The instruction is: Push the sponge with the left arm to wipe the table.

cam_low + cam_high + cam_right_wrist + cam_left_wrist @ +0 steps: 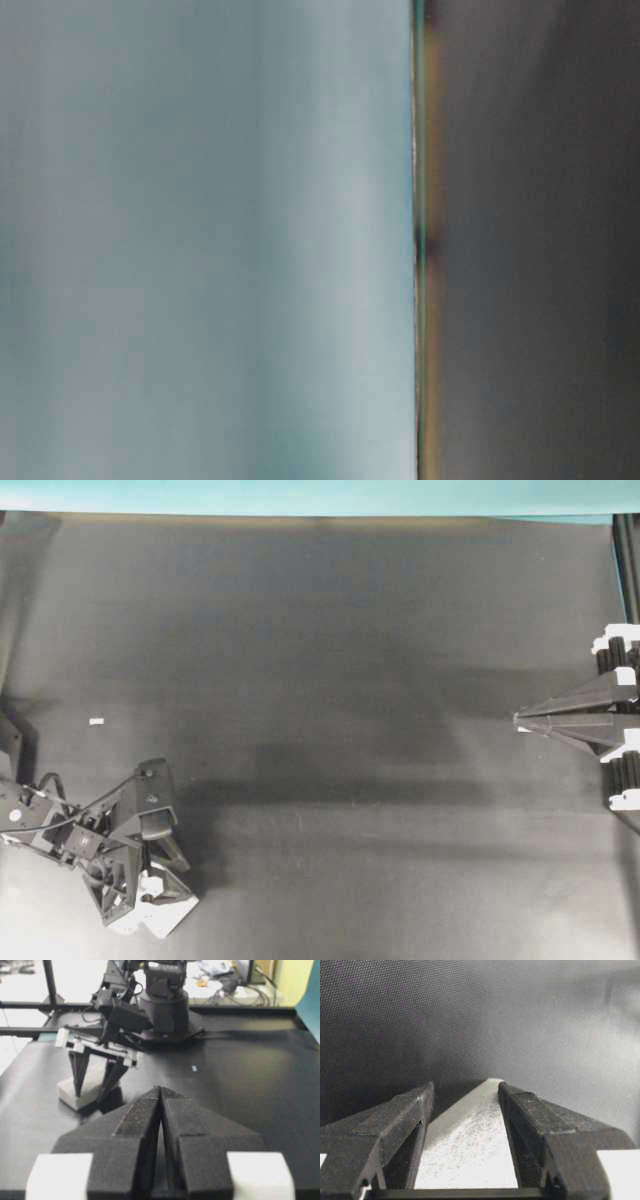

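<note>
Your left gripper (pixel 160 885) straddles the sponge (pixel 165 912) at the table's (pixel 350 660) near-left corner, jaws parted around it, perhaps touching; nearly all the surface looks unwiped. Your right gripper (pixel 520 720) sits closed, empty

Overhead: white rectangular foam sponge (pixel 165 912) mostly hidden under black open-frame left gripper (pixel 150 885); only one corner shows. Table-level view blurred throughout; only pale blue backdrop and dark table's edge identifiable. Left wrist view: sponge's near end cut off by bottom edge.
</note>
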